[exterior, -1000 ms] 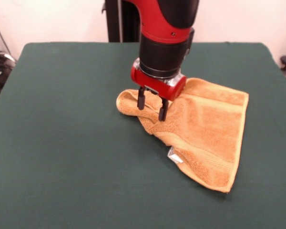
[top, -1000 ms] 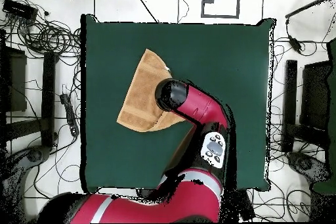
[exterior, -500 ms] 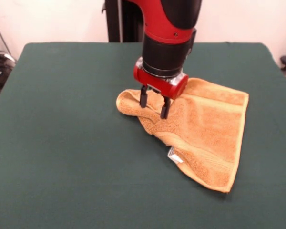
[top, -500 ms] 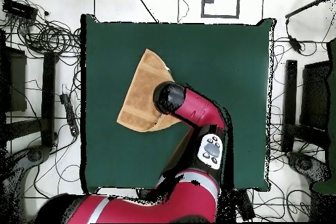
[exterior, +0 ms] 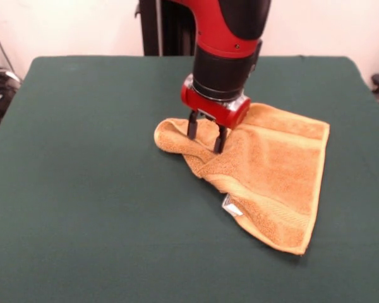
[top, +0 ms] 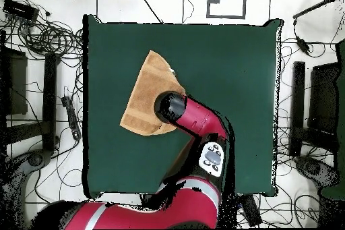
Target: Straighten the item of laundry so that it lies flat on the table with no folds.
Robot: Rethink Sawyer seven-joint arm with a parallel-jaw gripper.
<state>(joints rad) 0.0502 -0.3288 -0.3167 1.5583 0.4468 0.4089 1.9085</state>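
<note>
Near the middle of the table [exterior: 88, 189], toward its right half in the front view, lay the orange-yellow towel [exterior: 271, 177], its left end bunched into a rolled fold, white tag [exterior: 231, 206] showing. The gripper [exterior: 206, 138] stood with fingers parted, tips at that fold, nothing clamped. Overhead, the arm [top: 192, 116] hid the gripper and part of the towel.

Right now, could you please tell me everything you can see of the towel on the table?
The towel is orange-yellow terry with woven border bands and a small white tag at one edge. It lies on the dark green table, partly spread but not flat: the end below the gripper is bunched into a rolled fold. The gripper's open fingers stand over that bunched part, at or just above the cloth; contact cannot be told. In the overhead view the arm covers part of it.
</note>
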